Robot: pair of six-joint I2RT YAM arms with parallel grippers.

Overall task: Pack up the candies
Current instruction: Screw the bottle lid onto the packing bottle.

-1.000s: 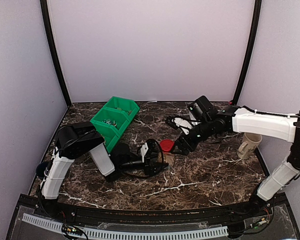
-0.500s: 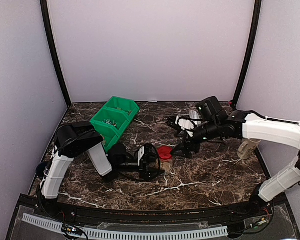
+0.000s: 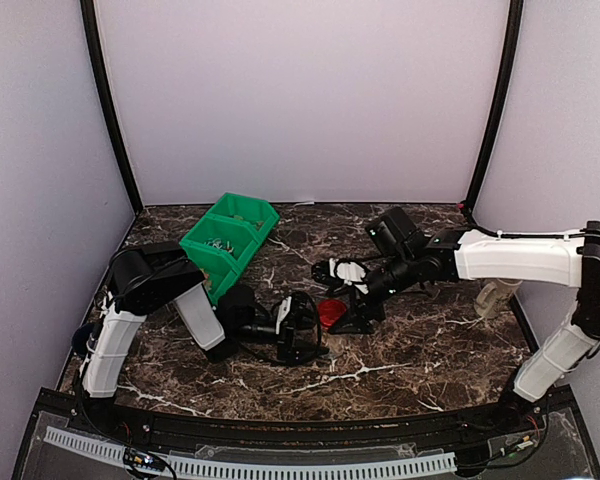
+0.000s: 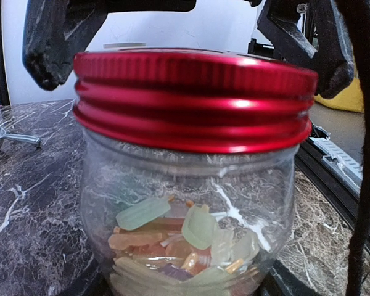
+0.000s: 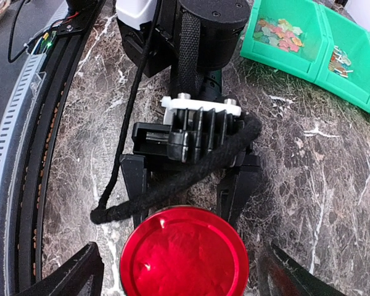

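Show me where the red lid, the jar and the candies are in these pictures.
red lid (image 4: 194, 102), left wrist view, on its threaded side.
jar (image 4: 102, 191), left wrist view, on its bare glass wall.
candies (image 4: 198, 229), left wrist view, on a pale green one inside.

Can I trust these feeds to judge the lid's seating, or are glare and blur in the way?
Left wrist: red lid sharp, white glare streaks on its ridges; the jar glass is hazy, softening the candies. Right wrist: lid top shows a soft sheen, rim clear. Top external: jar small and mostly hidden, hard to judge.
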